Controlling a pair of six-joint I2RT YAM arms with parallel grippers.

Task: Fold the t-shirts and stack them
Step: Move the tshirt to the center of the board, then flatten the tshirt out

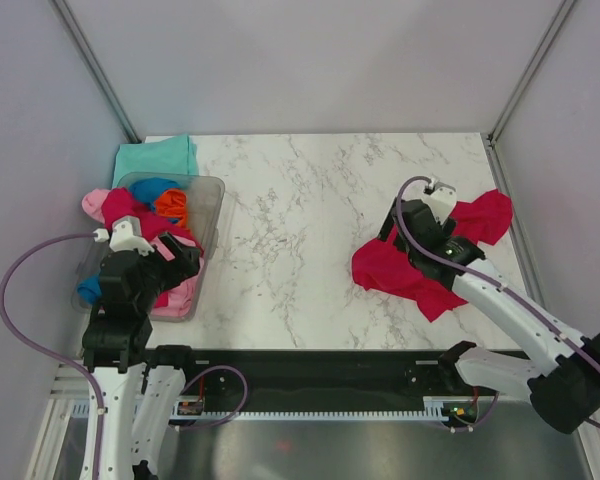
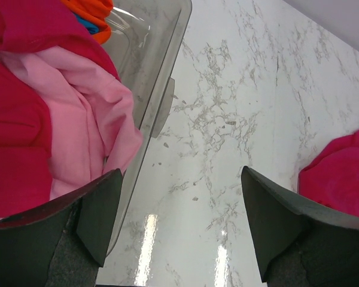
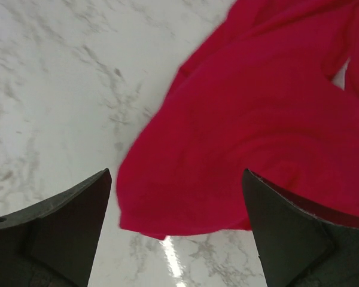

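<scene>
A large crimson-red t-shirt (image 1: 425,272) lies crumpled on the right of the marble table (image 1: 300,220). My right gripper (image 1: 394,232) is open and empty well above its left part; the wrist view shows the shirt (image 3: 257,119) between and beyond the fingers of the gripper (image 3: 176,227). My left gripper (image 1: 185,262) is open and empty over the near right rim of the clear bin (image 1: 212,200), with bare marble between its fingers in the wrist view (image 2: 180,230). The bin holds pink (image 2: 90,113), crimson (image 2: 18,149), orange (image 1: 172,207) and blue (image 1: 152,188) shirts. A mint-teal shirt (image 1: 155,157) lies flat behind the bin.
Grey walls and metal posts close the table at the back and sides. The bin's rim (image 2: 161,54) runs close beside my left finger. Cables loop off both arms. A black rail lies along the table's near edge.
</scene>
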